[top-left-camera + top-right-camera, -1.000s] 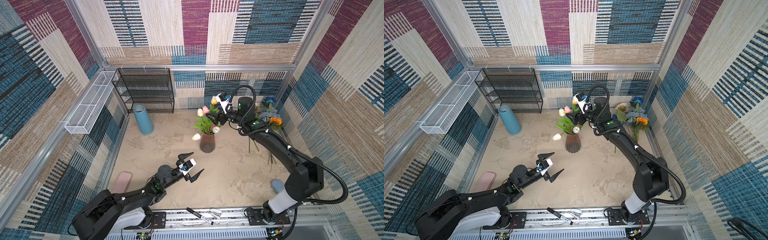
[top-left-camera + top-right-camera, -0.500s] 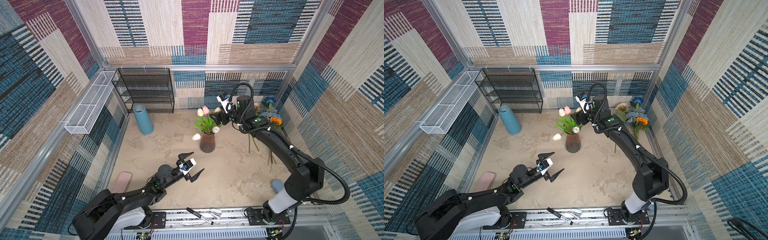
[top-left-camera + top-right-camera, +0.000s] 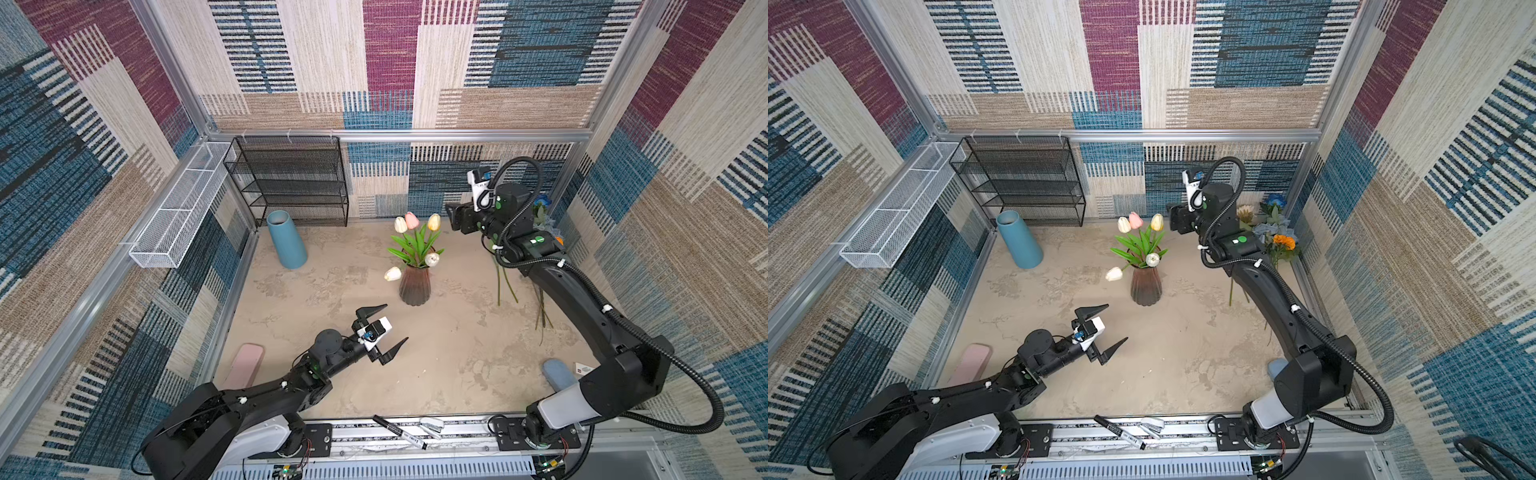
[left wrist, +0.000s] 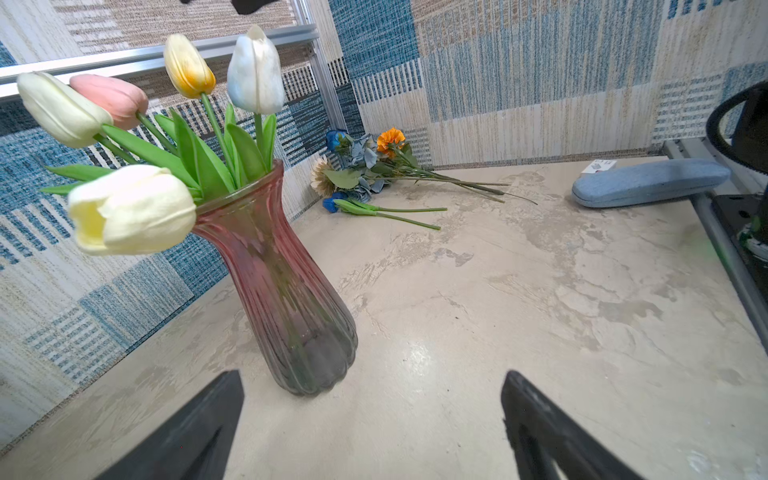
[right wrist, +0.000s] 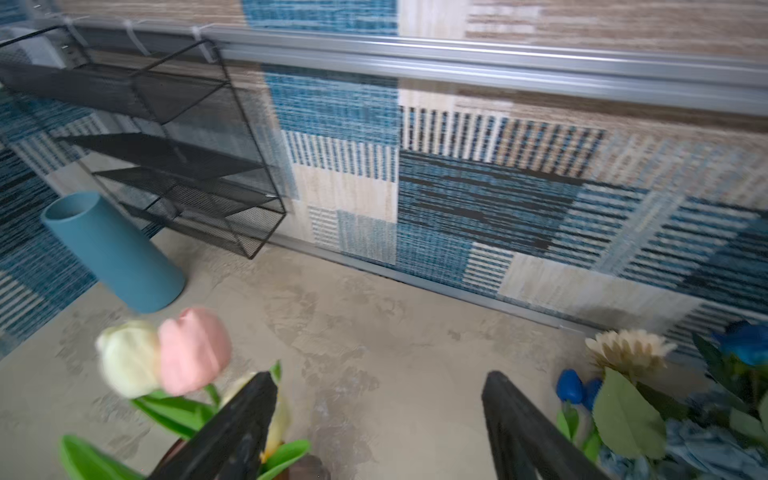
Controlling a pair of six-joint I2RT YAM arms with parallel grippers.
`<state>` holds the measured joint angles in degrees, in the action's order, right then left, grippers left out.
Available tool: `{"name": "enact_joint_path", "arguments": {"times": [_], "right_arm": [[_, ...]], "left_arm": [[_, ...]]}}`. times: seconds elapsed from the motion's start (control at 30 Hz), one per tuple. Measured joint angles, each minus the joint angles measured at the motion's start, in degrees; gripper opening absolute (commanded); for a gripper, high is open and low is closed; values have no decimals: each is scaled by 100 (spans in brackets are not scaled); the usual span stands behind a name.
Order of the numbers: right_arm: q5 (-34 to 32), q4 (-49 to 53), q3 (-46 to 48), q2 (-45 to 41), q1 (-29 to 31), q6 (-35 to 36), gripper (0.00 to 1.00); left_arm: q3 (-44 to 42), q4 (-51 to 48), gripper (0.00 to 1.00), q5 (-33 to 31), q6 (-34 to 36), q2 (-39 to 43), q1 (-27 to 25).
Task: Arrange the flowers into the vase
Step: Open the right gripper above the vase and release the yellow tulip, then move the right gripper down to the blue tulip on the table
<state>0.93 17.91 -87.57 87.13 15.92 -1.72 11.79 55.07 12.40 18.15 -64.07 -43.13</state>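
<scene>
Right gripper: jaws apart, nothing between them. It hangs raised, level with the tulip heads. The filled vase is on one side of it and the loose pile is on the other.

Left gripper: jaws spread wide, empty, low over the beige mottled table. It is aimed at the ribbed reddish glass vase, which stands just ahead of its fingertips, not touching.

Done so far: five artificial tulips stand in the vase, green leaves fanned above the rim.
- white tulip
- pink tulip
- yellow tulip
- pale bluish-white tulip
- cream tulip, drooping low over the rim

Left to do: a pile lies flat on the table against the wall, under and behind the right arm's wrist and well apart from the left gripper.
- cream sunflower
- dusty-blue rose bunch
- orange bloom
- deep-blue rose
- deep-blue tulip buds on long green stems, nearest the vase; one or two, count unclear

Judgement: roughly half done. No stem is in either gripper, so I read this as the gap between one placement and the next pick. The right gripper is the closer one to the pile.
</scene>
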Motion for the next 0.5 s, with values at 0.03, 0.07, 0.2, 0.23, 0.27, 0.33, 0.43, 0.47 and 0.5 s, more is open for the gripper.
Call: {"name": "enact_joint_path", "arguments": {"times": [0.03,0.07,0.2,0.23,0.27,0.33,0.43,0.47,0.5], "right_arm": [[0,0,-11,72,-197,-127,59],[-55,24,-26,219,-420,-267,54],[-109,494,177,780,-964,-546,39],[-153,623,267,863,-1069,-581,39],[-208,758,400,960,-1207,-619,38],[-358,938,605,1106,-1408,-671,38],[-435,1049,800,1423,-1486,-686,38],[-431,1075,835,1561,-1488,-675,37],[-444,1128,844,1703,-1491,-678,37]], "left_arm": [[0,-9,100,0,0,35,0],[0,-11,100,0,0,68,0],[0,-37,100,0,0,142,0],[0,-44,100,0,0,153,0],[0,-46,100,0,0,157,0],[0,-48,100,-2,0,149,0],[0,-46,100,0,-2,61,0],[0,-46,100,0,-2,15,0],[0,-44,100,0,-2,-20,0]]}}
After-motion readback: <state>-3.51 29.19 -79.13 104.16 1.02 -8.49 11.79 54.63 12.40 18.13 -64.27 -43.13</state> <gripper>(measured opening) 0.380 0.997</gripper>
